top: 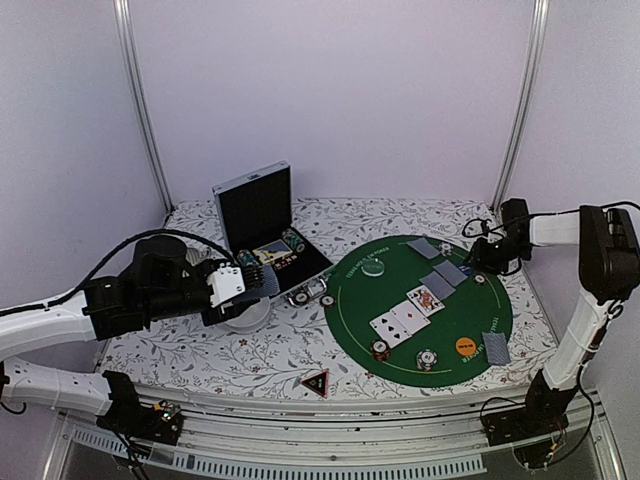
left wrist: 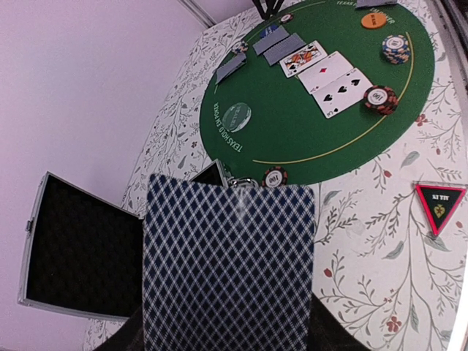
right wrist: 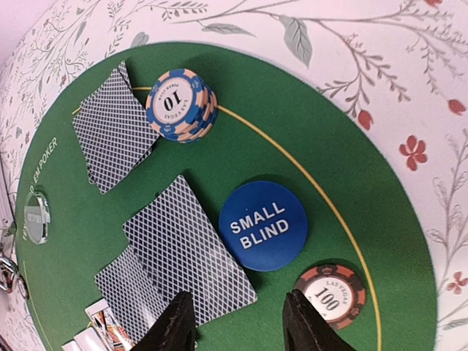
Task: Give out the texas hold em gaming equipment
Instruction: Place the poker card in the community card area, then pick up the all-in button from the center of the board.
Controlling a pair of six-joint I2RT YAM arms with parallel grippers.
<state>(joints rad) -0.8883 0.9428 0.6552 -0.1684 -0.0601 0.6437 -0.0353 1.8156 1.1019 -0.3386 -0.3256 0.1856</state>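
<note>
Over the green mat [right wrist: 322,139], right gripper [right wrist: 238,311] stands parted beside blue SMALL BLIND disc [right wrist: 262,225]; left gripper [top: 255,284] pinches diamond-backed card [left wrist: 228,263]

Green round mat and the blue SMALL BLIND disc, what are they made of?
The green mat looks like felt or similar cloth: flat, matte, no shine, with a printed yellow line. The blue disc looks like hard plastic: smooth, even colour, crisp white lettering. Neither is certain.

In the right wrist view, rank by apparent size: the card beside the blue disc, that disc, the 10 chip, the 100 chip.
1. card, largest
2. blue disc
3. 10 chip and 100 chip, too alike to rank
</note>
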